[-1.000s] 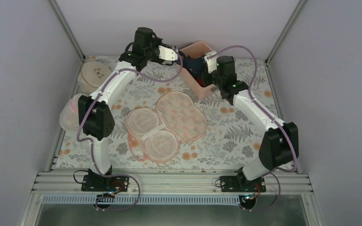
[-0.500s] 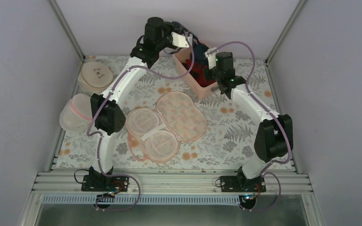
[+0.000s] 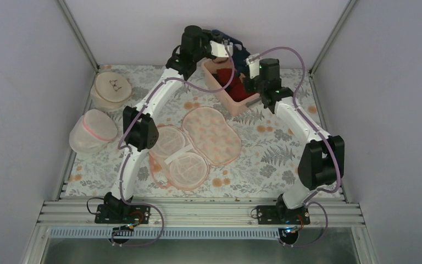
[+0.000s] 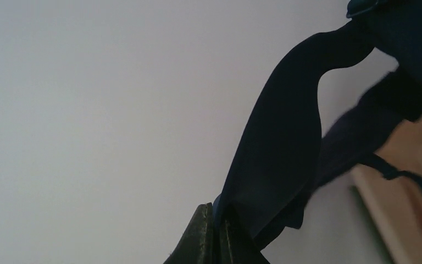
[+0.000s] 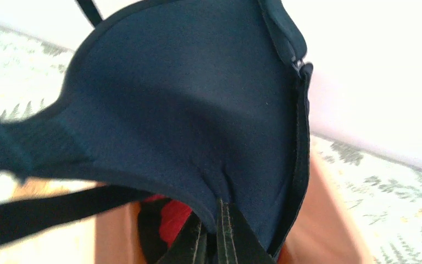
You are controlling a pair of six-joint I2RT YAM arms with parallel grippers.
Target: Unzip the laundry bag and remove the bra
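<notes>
Far left, the beige bag (image 3: 110,87) and the mesh dome (image 3: 94,129) sit out of play. On the desk (image 3: 275,159) the laundry bag (image 3: 211,135) lies unzipped and splayed open, pale cups up, nothing dark inside. So the bra (image 3: 240,56) is out, up at the far edge and slung between both arms above the bin (image 3: 221,89).

The left pincer (image 4: 215,220) is clenched on a narrow fold of navy fabric. It is only a nip, right at the tips. The right pincer (image 5: 211,220) is clamped on the lower hem of a cup, again by the very edge.

Here is the worry. Both holds are thin, so if the arms drift apart the cloth goes taut and could slide out of one pincer, leaving the bra swinging from the other. A loose strap (image 5: 44,214) hangs low near the bin's rim and the red garments (image 5: 173,214). It could hook either one on a sideways move and drag clothing along. Letting go unevenly might drape it half over the wall.
</notes>
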